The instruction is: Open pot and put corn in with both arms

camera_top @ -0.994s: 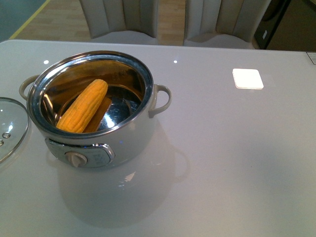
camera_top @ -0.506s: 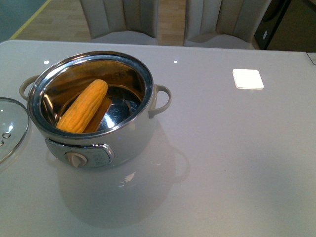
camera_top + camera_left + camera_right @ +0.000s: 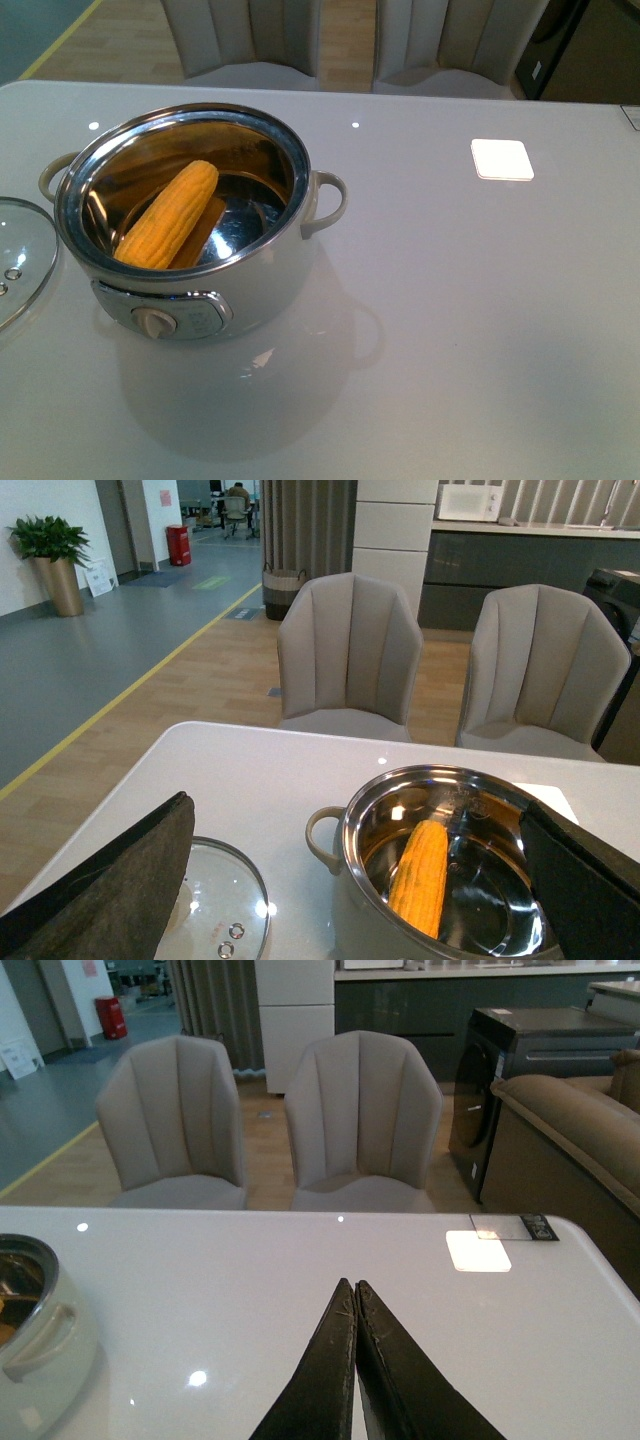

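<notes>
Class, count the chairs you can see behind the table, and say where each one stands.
2. One chair stands behind the table's far edge, roughly in line with the pot; the other chair stands beside it, further to the right. None looks hidden.

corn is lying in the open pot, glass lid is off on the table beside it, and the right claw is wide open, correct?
Not quite. The right claw is shut, fingers pressed together, as the right wrist view shows. The rest holds: the corn lies in the open pot, and the glass lid rests on the table beside it.
</notes>
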Tool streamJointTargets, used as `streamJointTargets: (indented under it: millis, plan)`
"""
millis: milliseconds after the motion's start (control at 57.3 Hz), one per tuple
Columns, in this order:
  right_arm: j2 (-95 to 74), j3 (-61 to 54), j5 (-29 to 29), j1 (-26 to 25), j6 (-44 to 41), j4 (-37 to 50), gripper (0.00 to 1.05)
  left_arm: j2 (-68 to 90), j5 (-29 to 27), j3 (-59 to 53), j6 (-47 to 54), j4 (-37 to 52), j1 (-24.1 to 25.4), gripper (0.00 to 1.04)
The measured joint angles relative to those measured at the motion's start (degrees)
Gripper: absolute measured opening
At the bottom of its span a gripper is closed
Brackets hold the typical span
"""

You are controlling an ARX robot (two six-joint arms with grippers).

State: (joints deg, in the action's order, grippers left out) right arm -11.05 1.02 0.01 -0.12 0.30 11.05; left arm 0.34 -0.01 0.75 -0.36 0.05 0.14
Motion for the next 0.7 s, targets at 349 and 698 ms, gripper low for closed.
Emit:
streamJointTargets:
  millis: [349,698]
  plan:
    - [10.6,0.0,0.0,0.0,0.0,-10.9,0.02,0.0,0.0,0.0,0.0,0.0,0.0,0.98]
    - [10.7,0.0,0.0,0.0,-0.1,-11.0,0.58,0.0,0.0,0.0,0.0,0.0,0.0,0.98]
